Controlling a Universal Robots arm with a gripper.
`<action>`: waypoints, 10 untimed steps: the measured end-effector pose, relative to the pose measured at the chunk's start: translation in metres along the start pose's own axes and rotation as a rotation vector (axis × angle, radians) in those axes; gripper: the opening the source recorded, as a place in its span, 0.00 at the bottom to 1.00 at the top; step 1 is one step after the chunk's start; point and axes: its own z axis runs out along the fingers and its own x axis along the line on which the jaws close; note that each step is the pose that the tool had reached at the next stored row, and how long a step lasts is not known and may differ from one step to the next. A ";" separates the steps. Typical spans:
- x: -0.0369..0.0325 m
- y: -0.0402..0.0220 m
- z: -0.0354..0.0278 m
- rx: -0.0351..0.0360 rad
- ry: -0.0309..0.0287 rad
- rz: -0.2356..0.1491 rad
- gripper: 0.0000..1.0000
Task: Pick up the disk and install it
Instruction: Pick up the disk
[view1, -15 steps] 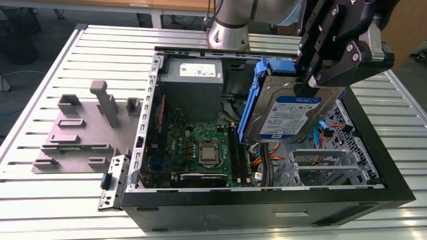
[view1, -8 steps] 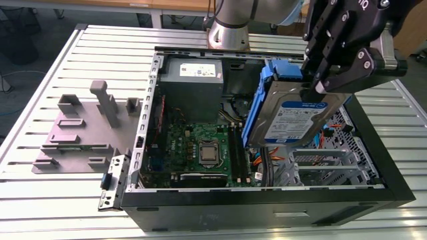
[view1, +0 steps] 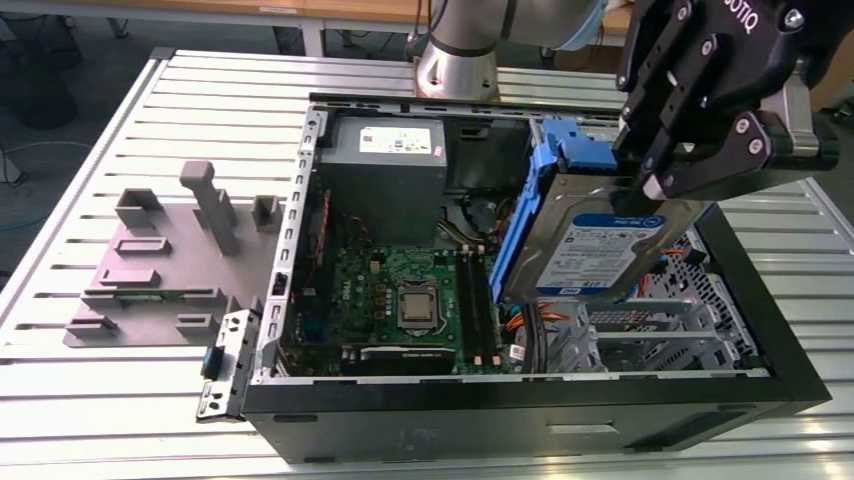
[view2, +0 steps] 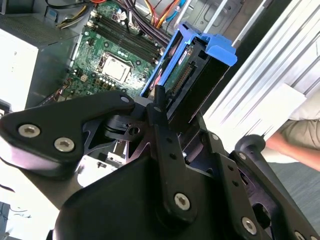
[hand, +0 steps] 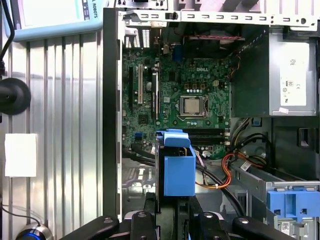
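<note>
Sitting on the slatted table (view1: 80, 390) at the exterior view's left, the grey plastic stand (view1: 160, 260) is standing well apart from the work. Further right, the open computer case (view1: 534, 420) is showing its motherboard (view1: 400, 300). Over the case's right half the gripper (view1: 634, 190) is holding the disk (view1: 601, 245) aloft, fingers clenching its blue-bracketed top end, the drive hanging tilted above the grey drive cage (view1: 654, 330). Judging by this, the pick-up is done and installing is under way; seating the disk is calling for squaring the tilted bracket to the bay. The exterior view is giving the label and the tilt. The second wrist view is adding the connector edge (view2: 182, 77) and a person's arm (view2: 295, 132) beside the table. The first wrist view is looking down past the bracket's end (hand: 177, 170) toward the motherboard.
</note>
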 end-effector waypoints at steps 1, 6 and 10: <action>0.0012 -0.0003 -0.0001 0.0000 0.0002 0.000 0.35; 0.0034 -0.0028 0.0009 0.0000 0.0001 0.001 0.35; 0.0034 -0.0115 0.0018 0.0000 0.0001 0.001 0.35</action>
